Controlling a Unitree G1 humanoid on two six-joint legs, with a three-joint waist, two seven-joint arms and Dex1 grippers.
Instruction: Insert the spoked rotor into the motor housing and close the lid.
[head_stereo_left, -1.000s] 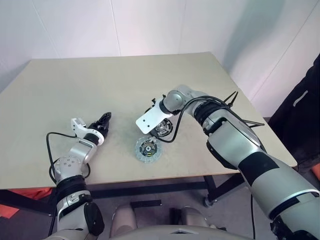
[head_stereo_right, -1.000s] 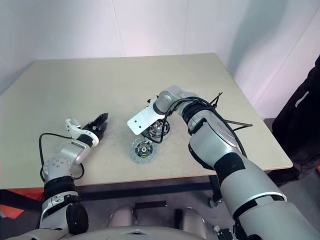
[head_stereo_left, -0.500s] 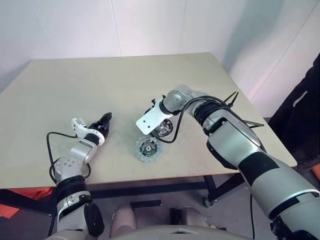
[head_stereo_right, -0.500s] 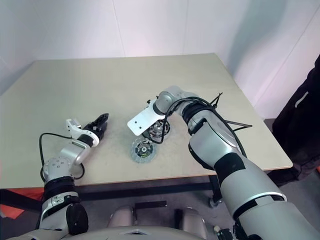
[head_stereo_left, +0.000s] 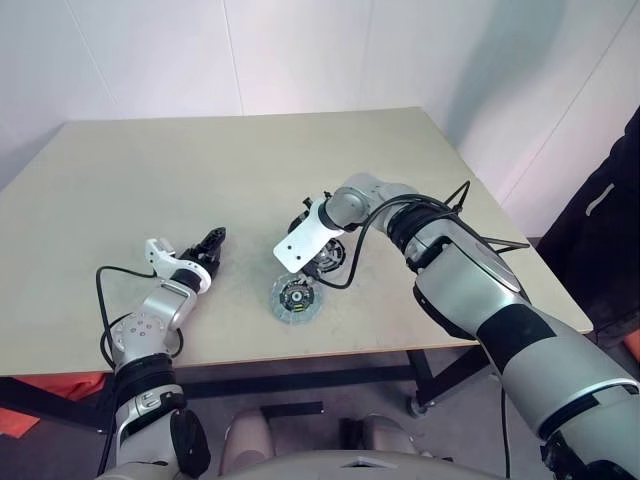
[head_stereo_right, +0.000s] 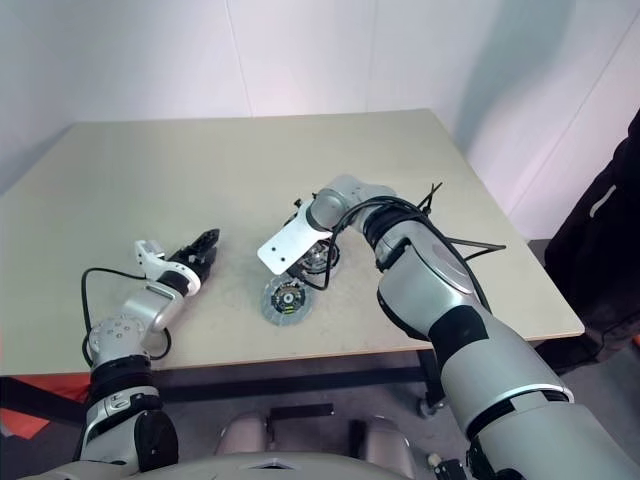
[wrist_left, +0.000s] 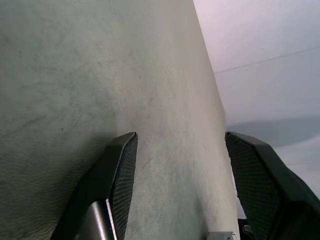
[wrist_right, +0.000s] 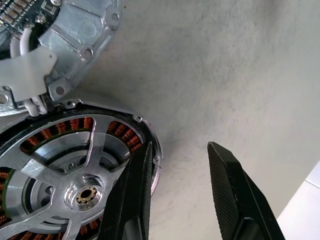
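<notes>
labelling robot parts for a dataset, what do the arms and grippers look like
Both arms are silver-grey shells with black joint sections and loose black cables. The left gripper has two black fingers with cross-hatched inner faces and a white block behind them. The right gripper has matching black fingers behind a white plate.

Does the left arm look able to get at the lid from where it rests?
Probably yes. The lid lies flat on open table to the right of the left tool, with nothing between them; the right tool works at the motor housing beyond it.

Motor housing (wrist_right: 75, 170) cut off by frame edge
</notes>
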